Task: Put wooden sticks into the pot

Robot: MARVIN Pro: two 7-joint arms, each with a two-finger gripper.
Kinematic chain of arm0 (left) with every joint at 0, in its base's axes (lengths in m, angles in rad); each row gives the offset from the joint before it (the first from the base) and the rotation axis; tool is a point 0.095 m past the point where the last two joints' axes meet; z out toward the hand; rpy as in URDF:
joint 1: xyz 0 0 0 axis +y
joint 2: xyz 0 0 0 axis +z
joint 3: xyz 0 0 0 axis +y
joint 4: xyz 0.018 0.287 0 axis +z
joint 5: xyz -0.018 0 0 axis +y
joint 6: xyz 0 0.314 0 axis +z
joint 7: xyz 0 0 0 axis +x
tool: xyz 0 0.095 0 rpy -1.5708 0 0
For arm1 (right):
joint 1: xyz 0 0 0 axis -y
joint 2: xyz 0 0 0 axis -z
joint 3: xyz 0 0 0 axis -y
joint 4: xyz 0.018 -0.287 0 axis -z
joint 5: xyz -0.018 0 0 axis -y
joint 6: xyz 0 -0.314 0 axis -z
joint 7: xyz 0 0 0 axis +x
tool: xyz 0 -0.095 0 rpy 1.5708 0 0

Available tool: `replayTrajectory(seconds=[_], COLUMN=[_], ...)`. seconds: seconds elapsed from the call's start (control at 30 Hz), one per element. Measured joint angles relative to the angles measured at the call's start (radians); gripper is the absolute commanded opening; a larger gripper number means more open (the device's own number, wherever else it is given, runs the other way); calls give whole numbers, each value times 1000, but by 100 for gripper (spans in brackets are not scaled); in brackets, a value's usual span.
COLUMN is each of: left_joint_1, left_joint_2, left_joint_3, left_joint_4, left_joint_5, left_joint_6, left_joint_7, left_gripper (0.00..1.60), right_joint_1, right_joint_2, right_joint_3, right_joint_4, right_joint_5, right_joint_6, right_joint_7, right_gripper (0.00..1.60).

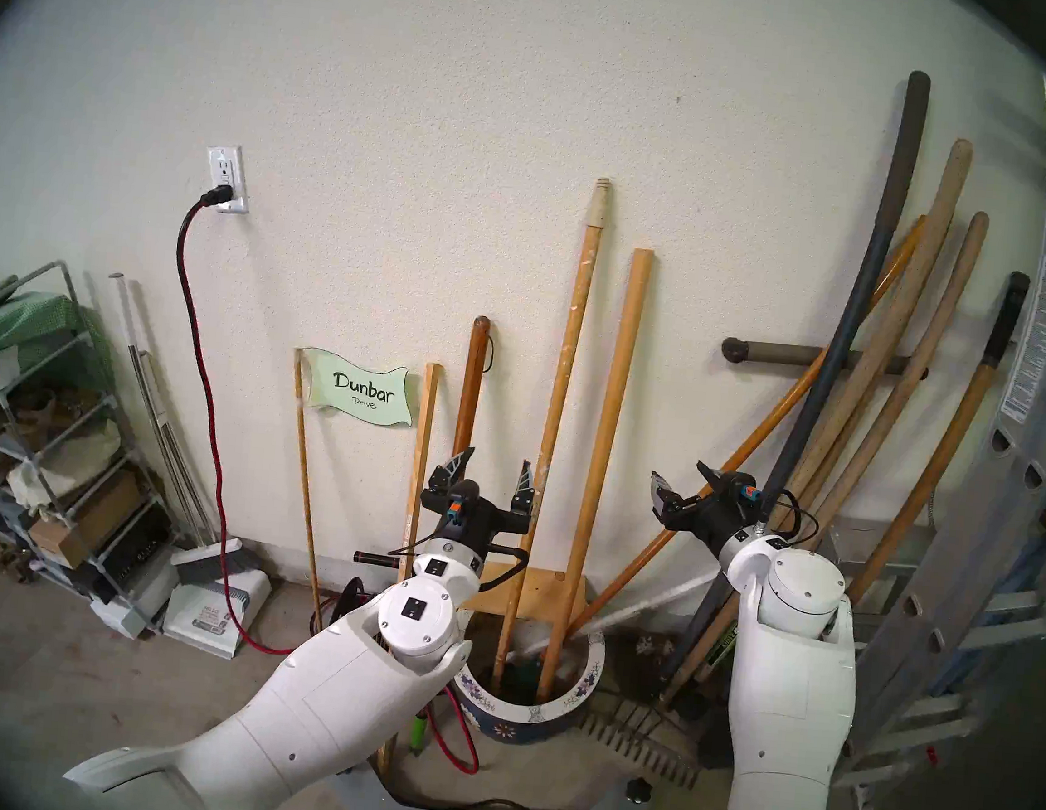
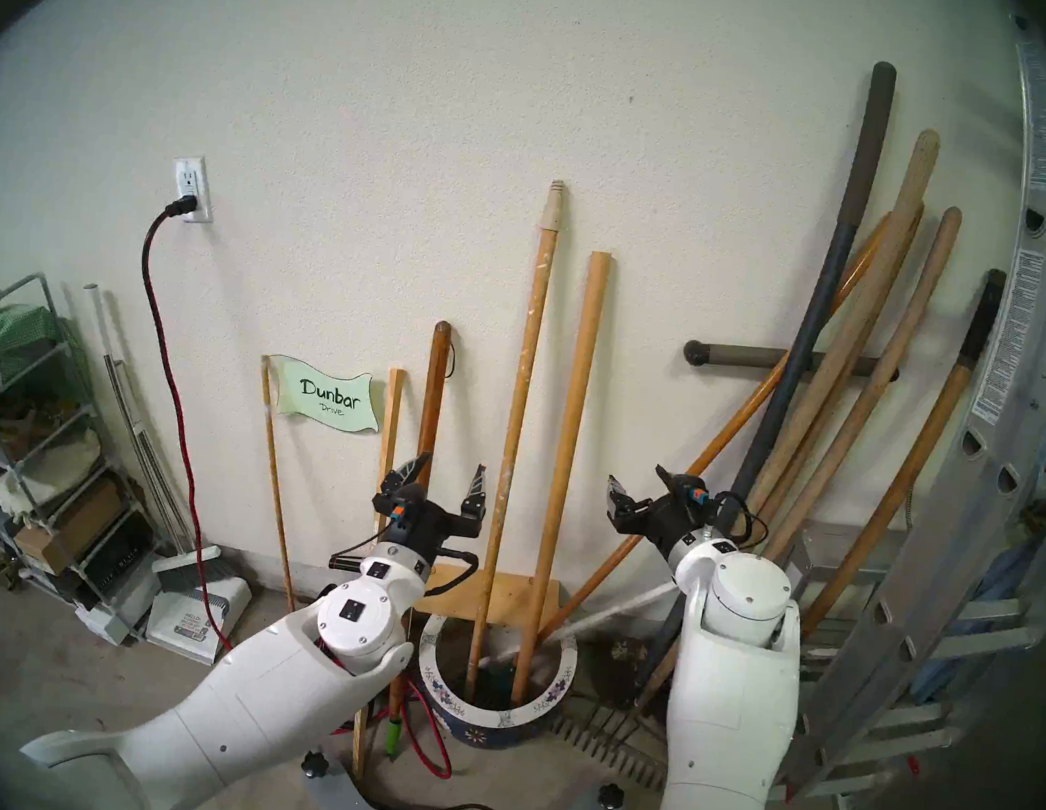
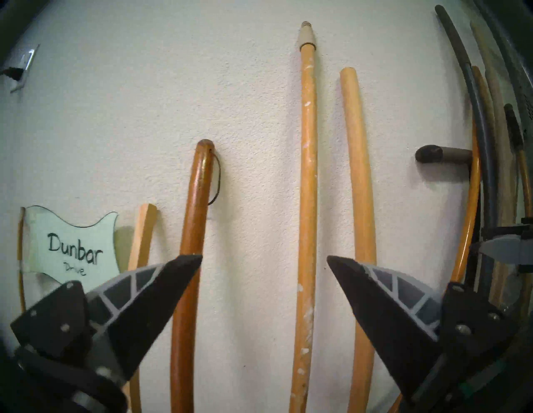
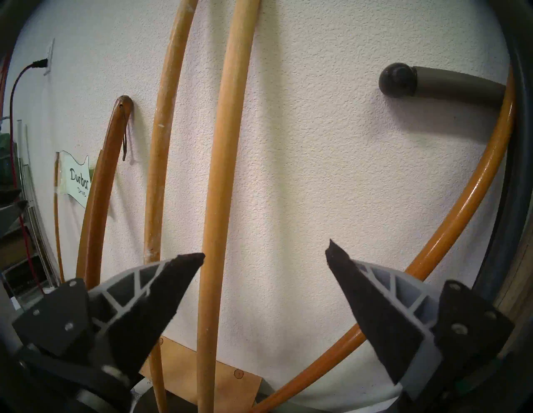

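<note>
The pot, dark blue with a flowered white rim, stands on the floor by the wall. Two wooden sticks stand in it and lean on the wall: a paint-flecked one with a cream tip and a plain pale dowel. A dark red-brown stick with a cord loop stands outside the pot, on its left. My left gripper is open and empty between the red-brown and paint-flecked sticks. My right gripper is open and empty, right of the dowel.
An orange handle slants into the pot from the bundle of tool handles on the right. A ladder stands far right. A thin slat, a sign and a red cord are left. A rake lies on the floor.
</note>
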Motion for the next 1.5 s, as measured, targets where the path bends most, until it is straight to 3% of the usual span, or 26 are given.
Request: replayTrajectory(seconds=[0.43, 0.7, 0.9, 1.23, 1.5], left_joint_1=[111, 195, 225, 208, 184], left_joint_2=[84, 149, 202, 246, 247], left_joint_3=[-31, -60, -71, -54, -54], left_joint_4=[-182, -311, -395, -433, -413], left_joint_5=[-14, -77, -172, -282, -299], left_joint_6=[101, 240, 351, 530, 569], left_joint_7=[60, 95, 110, 133, 134], left_gripper=[160, 160, 160, 160, 160], right_joint_1=[0, 0, 0, 0, 0], right_joint_2=[0, 0, 0, 0, 0], right_joint_3=[0, 0, 0, 0, 0], right_joint_4=[0, 0, -1, -1, -1], right_joint_5=[0, 0, 2, 4, 5], right_joint_6=[0, 0, 0, 0, 0], right_joint_7=[0, 0, 0, 1, 1], right_gripper=[160, 160, 160, 160, 160])
